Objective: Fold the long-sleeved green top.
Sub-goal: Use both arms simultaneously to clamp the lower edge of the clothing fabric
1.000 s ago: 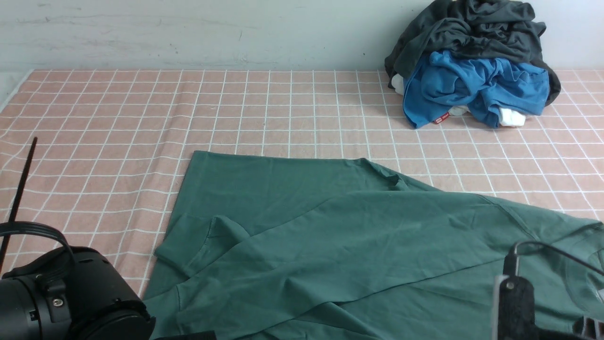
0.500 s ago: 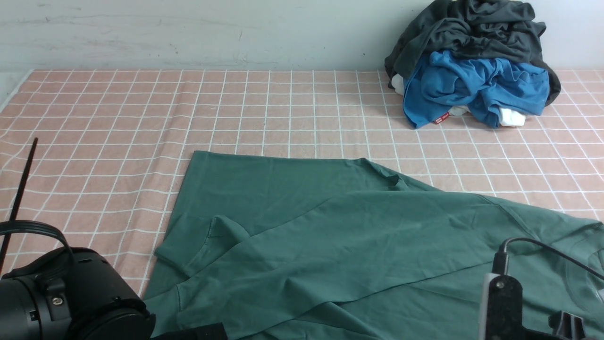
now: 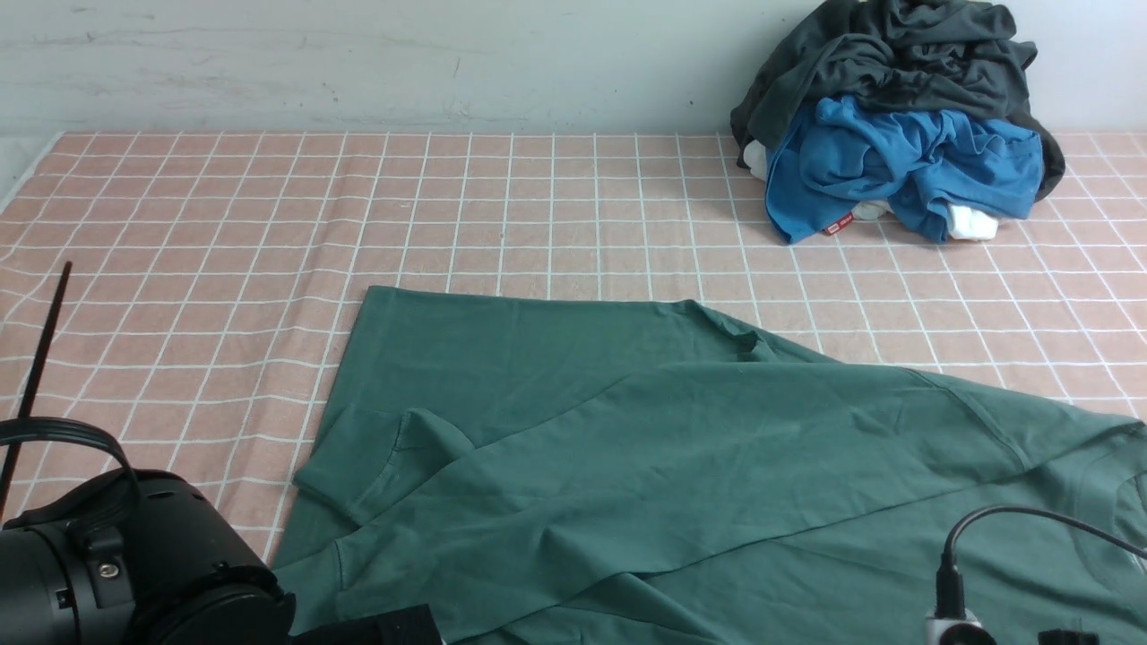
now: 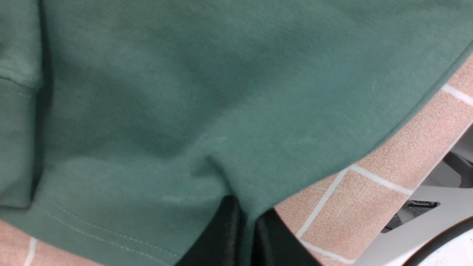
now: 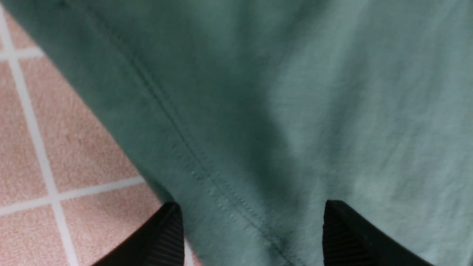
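The green long-sleeved top (image 3: pixel 681 466) lies spread on the pink checked tablecloth (image 3: pixel 224 233), filling the near middle and right of the front view. One long sleeve (image 3: pixel 717 421) is folded diagonally across the body, with its ribbed cuff (image 3: pixel 345 479) ending near the garment's left edge.

The left arm (image 3: pixel 134 564) sits low at the near left corner, its black wrist housing tipped toward the cloth. In the left wrist view the left gripper (image 4: pixel 247 225) is closed, its two black fingers (image 4: pixel 221 240) pressed together with a ridge of green fabric nipped between them. This is close to the stitched hem, where the top's edge meets the tablecloth.

The right arm (image 3: pixel 959 627) shows only as a sliver at the bottom right edge of the front view, with a looped black cable (image 3: pixel 1030 515) arching above it. In the right wrist view the right gripper (image 5: pixel 250 205) points down over the top with its jaws wide apart. A stitched seam (image 5: pixel 177 147) runs between the two ribbed fingertips (image 5: pixel 168 229). The picture is soft, so I cannot say whether the tips touch the fabric.

Far back on the right, against the wall (image 3: pixel 358 63), sits a heap of clothes, well apart from the top. It has a charcoal-grey garment (image 3: pixel 896 54) over a bright blue garment (image 3: pixel 896 161) with a red tag (image 3: pixel 838 226).
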Available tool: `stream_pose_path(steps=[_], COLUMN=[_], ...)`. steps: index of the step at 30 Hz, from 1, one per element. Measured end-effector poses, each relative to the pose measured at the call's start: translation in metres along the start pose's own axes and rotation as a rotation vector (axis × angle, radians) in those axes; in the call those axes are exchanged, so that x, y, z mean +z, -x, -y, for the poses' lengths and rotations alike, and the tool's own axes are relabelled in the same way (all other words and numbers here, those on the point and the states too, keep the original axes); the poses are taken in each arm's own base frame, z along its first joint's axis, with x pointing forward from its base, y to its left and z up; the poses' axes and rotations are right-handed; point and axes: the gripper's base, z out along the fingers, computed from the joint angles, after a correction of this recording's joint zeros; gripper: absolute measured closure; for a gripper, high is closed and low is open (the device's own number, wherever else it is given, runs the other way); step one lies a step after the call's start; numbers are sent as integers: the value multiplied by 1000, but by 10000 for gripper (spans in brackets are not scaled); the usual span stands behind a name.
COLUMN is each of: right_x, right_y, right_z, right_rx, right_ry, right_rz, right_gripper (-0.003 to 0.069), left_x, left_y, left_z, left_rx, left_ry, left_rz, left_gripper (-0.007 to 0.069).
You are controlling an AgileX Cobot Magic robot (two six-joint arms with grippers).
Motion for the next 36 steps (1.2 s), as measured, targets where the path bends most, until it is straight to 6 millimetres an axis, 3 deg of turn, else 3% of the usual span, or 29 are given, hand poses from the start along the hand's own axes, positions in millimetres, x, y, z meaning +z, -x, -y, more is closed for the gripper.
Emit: stream_pose_path(steps=[9,21,28,32,36], right_x=[2,10,11,7,-1], right_y=[0,5,11,16,22], right_z=[-1,-1,5,11,21], right_rx=[-10,-28,-29,-24,-14], right_ry=[-9,6,15,14,8], right_rz=[26,28,14,-10,-40], right_gripper=[202,307,463,610,646], left_x=[0,0,0,0,0], left_y=[1,3,2,2,1], left_z=[0,-1,-1,-1,-1], left_rx=[-2,-2,-2,-1,-5], left_ry=[3,9,7,6,6], left_rz=[16,31,27,22,12], left_gripper=[618,618,618,618,618])
